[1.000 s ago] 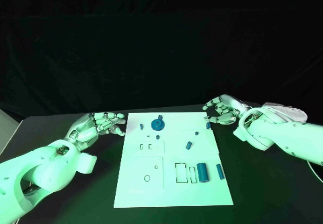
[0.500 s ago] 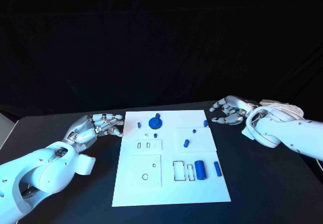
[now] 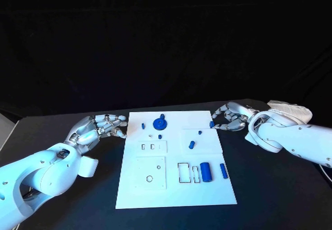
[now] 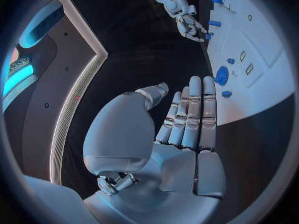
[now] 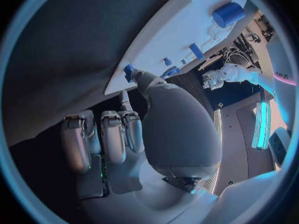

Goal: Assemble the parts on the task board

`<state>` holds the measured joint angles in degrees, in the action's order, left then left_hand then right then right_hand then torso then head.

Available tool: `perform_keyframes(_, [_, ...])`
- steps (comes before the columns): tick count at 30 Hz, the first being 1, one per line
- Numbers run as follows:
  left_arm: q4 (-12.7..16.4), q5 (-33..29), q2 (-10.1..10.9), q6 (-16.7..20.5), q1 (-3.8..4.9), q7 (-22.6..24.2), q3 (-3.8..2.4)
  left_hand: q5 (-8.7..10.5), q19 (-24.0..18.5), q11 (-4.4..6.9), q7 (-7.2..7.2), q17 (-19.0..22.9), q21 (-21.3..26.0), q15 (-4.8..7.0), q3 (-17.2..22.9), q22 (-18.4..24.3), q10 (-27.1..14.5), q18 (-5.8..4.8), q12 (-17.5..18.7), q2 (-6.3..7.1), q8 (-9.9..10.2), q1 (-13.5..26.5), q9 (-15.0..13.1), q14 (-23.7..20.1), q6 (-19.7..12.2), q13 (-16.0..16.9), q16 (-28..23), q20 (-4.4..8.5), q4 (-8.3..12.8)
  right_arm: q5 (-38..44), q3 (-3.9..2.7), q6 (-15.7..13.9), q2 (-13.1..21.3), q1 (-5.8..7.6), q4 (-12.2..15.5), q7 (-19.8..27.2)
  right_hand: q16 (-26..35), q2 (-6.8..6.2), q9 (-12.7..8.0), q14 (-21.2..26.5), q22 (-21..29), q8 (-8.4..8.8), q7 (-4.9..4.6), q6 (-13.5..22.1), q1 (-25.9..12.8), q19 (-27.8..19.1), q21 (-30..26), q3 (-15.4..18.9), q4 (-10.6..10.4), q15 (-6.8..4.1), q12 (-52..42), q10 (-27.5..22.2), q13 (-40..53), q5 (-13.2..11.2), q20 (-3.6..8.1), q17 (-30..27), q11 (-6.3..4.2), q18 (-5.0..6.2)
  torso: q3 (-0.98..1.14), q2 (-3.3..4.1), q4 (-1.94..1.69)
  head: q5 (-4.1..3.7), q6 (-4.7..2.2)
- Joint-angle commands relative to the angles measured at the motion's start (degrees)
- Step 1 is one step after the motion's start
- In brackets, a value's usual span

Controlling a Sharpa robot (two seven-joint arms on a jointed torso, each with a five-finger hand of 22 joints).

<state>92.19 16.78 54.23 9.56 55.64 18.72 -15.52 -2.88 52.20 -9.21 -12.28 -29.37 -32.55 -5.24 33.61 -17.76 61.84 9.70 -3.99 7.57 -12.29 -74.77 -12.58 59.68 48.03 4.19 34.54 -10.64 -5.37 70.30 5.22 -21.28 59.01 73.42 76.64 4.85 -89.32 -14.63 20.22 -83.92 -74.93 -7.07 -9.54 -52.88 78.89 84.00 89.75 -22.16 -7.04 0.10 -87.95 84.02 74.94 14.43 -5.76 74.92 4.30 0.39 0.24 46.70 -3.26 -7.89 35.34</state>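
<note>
My right hand (image 3: 230,118), at the task board's (image 3: 173,191) upper right edge, reaches for a small blue peg (image 3: 211,124), judged rigid, light and slippery; left hand (image 3: 100,129) holds nothing.

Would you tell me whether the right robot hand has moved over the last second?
Yes. The right robot hand drew away, then returned to the task board's right edge, by the small blue part.

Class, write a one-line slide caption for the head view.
Both hands, left hand and right hand, flank the white task board scattered with blue parts.
</note>
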Motion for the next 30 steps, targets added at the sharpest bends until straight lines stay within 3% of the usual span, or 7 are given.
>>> perform_keyframes(1, [0.11, 0.26, -0.11, -0.75, -0.05, 0.79, -0.03, -0.16, -0.28, 0.0, -0.75, -0.02, -0.34, 0.0, -0.04, -0.05, -0.09, 0.44, 0.02, -0.1, 0.21, -0.33, -0.07, -0.2, -0.03, 0.04, 0.27, -0.06, 0.28, 0.97, 0.01, 1.0, -0.24, -0.25, -0.21, -0.37, -0.25, -0.04, -0.06, -5.79, -15.07, 0.26, -0.04, 0.42, 0.31, 6.0, 0.25, 0.05, 0.32, 0.13, 0.2, 3.89, 13.21, 0.25, -0.33, 13.87, 0.45, -0.39, -0.05, -0.08, 0.02, -0.06, 0.28])
perform_keyframes(12, [0.02, 0.32, -0.15, -0.8, -0.06, 0.73, -0.03, -0.16, -0.28, 0.0, -0.75, -0.02, -0.34, 0.0, -0.04, -0.05, -0.09, 0.44, 0.02, -0.1, 0.21, -0.33, -0.07, -0.2, -0.03, 0.04, 0.27, -0.06, 0.28, 1.04, 0.02, 0.31, -0.85, -0.55, -0.21, -0.71, -0.26, 0.4, -0.02, -5.8, -15.07, 0.14, -0.03, 0.11, -0.11, 6.0, 0.25, 0.08, -0.11, 0.12, -0.11, 4.19, 13.46, 0.8, -0.33, 13.91, 0.45, -0.39, -0.06, -0.15, 0.06, 0.26, 0.3])
perform_keyframes(18, [0.01, 0.33, -0.12, -0.8, -0.06, 0.7, -0.03, -0.16, -0.28, 0.0, -0.75, -0.02, -0.34, 0.0, -0.04, -0.05, -0.09, 0.44, 0.02, -0.1, 0.21, -0.33, -0.07, -0.2, -0.03, 0.04, 0.27, -0.06, 0.28, 1.05, 0.03, -0.31, -1.54, -0.64, -0.74, -1.02, -0.3, 1.0, 0.1, -5.82, -15.07, -0.23, 0.12, -0.67, -0.25, 6.0, 0.25, -0.27, -0.4, -0.1, -0.39, 4.46, 13.69, 1.21, -0.21, 14.01, 0.37, -0.39, -0.09, -0.13, 0.06, 0.03, 0.35])
perform_keyframes(23, [-0.02, 0.35, -0.1, -0.77, -0.06, 0.68, -0.04, -0.16, -0.28, 0.0, -0.75, -0.02, -0.34, 0.0, -0.04, -0.05, -0.09, 0.44, 0.02, -0.1, 0.21, -0.33, -0.07, -0.2, -0.03, 0.04, 0.27, -0.06, 0.28, 1.05, 0.05, -0.54, -1.87, -0.86, -1.17, -1.24, -0.28, 2.14, 0.19, -5.81, -15.07, -0.68, 0.51, -1.74, -0.71, 6.0, 0.25, -1.38, -1.05, -0.73, -0.72, 4.78, 13.95, 1.62, 0.27, 13.96, 0.08, -0.39, -0.11, -0.12, -0.11, -0.11, 0.7])
perform_keyframes(30, [-0.04, 0.37, -0.08, -0.75, -0.06, 0.67, -0.04, -0.16, -0.43, -0.01, -0.76, -0.02, -0.5, 0.01, -0.03, -0.16, -0.12, 0.47, 0.02, -0.07, 0.22, -0.37, -0.1, -0.25, -0.02, 0.05, 0.32, -0.08, 0.36, 1.05, 0.07, -0.51, -2.32, -1.07, -1.52, -1.2, -0.29, 2.53, 0.3, -5.82, -15.07, -1.13, 1.05, -2.79, -0.93, 6.0, 0.25, -2.3, -1.21, -1.39, -0.94, 5.0, 14.14, 1.64, 0.87, 14.0, -0.37, -0.39, -0.09, -0.12, 0.03, 0.14, 0.81])
